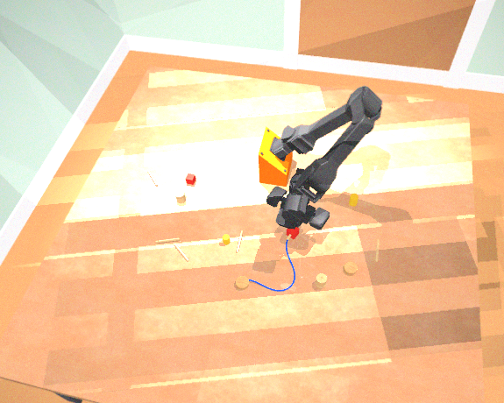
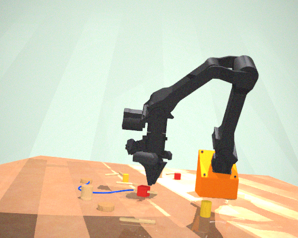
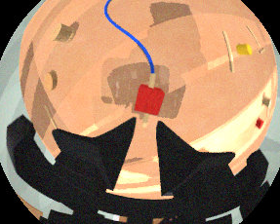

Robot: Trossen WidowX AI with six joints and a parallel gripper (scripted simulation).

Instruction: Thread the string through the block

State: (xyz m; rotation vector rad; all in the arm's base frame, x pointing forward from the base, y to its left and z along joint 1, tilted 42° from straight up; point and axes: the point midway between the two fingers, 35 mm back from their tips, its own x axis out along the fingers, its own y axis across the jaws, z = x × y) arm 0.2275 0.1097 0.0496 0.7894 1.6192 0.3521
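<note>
The red block (image 1: pixel 294 232) (image 2: pixel 143 190) (image 3: pixel 148 99) lies on the table. The thin stick runs through its hole. One short end (image 3: pixel 144 119) (image 2: pixel 153 192) pokes out on the side facing my gripper. The other end (image 3: pixel 151 80) shows at the far side, where the blue string (image 1: pixel 292 267) (image 2: pixel 112 191) (image 3: pixel 123 24) joins it. The string curves back to the round wooden button (image 1: pixel 242 282) (image 2: pixel 86 180). My gripper (image 1: pixel 293 226) (image 2: pixel 151 183) (image 3: pixel 146 121) points down just above the stick's near end. Its fingers stand a little apart with nothing between them.
The arm's orange base (image 1: pixel 273 168) (image 2: pixel 215 183) stands behind the block. A yellow cylinder (image 1: pixel 353 199) (image 2: pixel 206 208), a small red cube (image 1: pixel 190 179) (image 2: pixel 177 176), a small yellow piece (image 1: pixel 225 239) (image 2: pixel 125 177), wooden discs (image 1: pixel 351 268) (image 2: pixel 105 206) and loose sticks (image 1: pixel 181 252) (image 1: pixel 377 250) (image 2: pixel 137 220) lie around.
</note>
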